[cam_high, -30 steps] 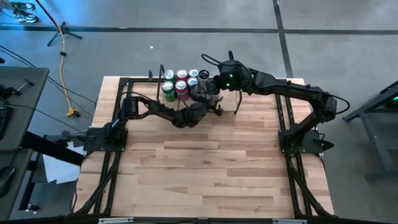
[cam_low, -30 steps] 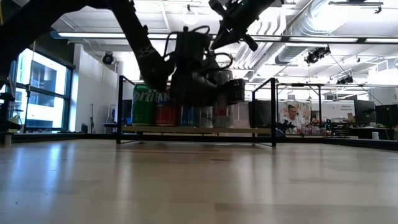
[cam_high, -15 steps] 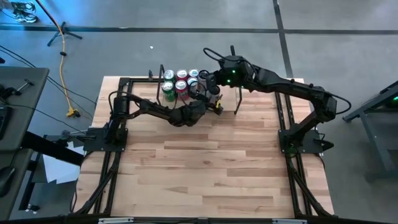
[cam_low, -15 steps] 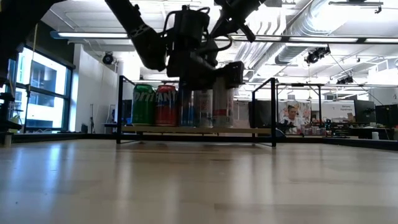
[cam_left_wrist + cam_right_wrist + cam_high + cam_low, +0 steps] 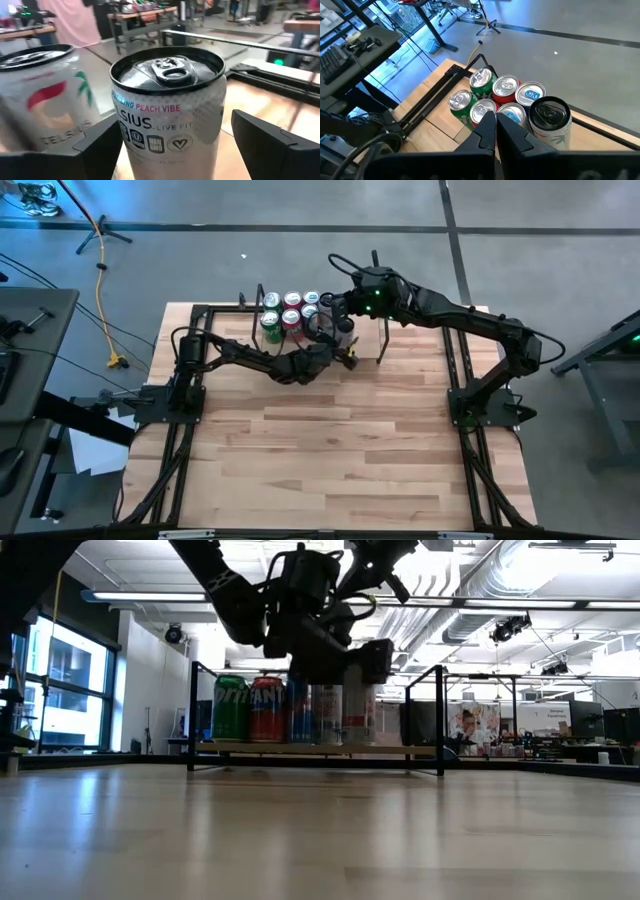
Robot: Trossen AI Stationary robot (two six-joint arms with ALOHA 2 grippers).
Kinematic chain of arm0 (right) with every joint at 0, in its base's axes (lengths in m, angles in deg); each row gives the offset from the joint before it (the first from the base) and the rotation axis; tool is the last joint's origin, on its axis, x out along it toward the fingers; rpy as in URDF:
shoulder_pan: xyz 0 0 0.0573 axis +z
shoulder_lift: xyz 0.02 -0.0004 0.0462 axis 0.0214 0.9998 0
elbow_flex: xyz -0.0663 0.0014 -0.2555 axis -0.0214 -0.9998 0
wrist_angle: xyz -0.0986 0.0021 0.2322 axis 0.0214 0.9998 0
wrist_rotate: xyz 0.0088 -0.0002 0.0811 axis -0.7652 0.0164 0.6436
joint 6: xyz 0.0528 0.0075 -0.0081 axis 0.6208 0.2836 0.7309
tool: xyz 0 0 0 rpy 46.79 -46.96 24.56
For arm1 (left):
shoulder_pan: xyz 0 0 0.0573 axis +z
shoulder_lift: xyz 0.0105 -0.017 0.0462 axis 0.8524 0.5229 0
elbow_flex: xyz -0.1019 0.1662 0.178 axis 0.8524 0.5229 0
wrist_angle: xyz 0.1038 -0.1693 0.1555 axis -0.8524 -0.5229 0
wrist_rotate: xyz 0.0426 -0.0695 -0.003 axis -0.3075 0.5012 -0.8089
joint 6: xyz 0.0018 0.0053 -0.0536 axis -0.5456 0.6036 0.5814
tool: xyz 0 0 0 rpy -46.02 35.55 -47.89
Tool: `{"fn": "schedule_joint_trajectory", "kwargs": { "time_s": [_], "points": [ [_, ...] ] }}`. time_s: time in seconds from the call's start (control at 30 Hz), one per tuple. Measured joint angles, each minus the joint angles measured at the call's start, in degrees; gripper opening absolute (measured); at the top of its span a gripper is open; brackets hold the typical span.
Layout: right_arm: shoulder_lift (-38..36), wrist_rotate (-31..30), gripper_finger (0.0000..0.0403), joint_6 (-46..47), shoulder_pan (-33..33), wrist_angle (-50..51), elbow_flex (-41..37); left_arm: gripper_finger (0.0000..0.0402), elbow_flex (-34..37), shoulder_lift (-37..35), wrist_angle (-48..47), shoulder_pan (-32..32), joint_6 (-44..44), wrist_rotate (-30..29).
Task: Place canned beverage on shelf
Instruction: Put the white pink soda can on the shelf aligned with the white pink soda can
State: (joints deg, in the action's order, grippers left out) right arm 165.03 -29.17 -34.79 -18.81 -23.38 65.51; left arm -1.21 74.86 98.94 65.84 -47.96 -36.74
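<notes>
From where I stood, the nearest worry was the left gripper (image 5: 175,145): its fingers (image 5: 272,145) stood wide, one on each side of the white can (image 5: 172,105), with a gap showing on both sides, so it had hold of nothing that I could see. I judged that if the arm swung sideways while drawing off, a finger could clip that can and tip it, or shove it into the white can beside it (image 5: 42,95), which stood very close. The can itself stood upright on the shelf (image 5: 400,749), at the open end of the row (image 5: 290,712) of green, red and blue cans. Farther back, the right gripper (image 5: 495,131) hung above the cluster with its fingers (image 5: 512,137) pressed together, holding nothing; in the overhead view it sat just past the cans (image 5: 290,313) at the table's (image 5: 330,450) far edge. A drop from there, I reckoned, would strike the can tops and could scatter the tightly packed group.
</notes>
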Motion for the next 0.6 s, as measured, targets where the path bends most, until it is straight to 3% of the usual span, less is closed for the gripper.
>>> {"fn": "schedule_joint_trajectory", "kwargs": {
  "time_s": [0.33, 0.6],
  "points": [
    [0.0, -1.6, 0.0, -0.44, -0.79, 1.91, 0.0, 0.0322, 0.01, -0.01, -0.77, 0.49, 3.2, 8.73],
    [0.0, -1.44, 0.0, -0.44, -1.01, 2.18, 0.0, 0.0322, 0.01, 0.01, -0.99, 0.84, 3.57, 5.29]
  ]
}}
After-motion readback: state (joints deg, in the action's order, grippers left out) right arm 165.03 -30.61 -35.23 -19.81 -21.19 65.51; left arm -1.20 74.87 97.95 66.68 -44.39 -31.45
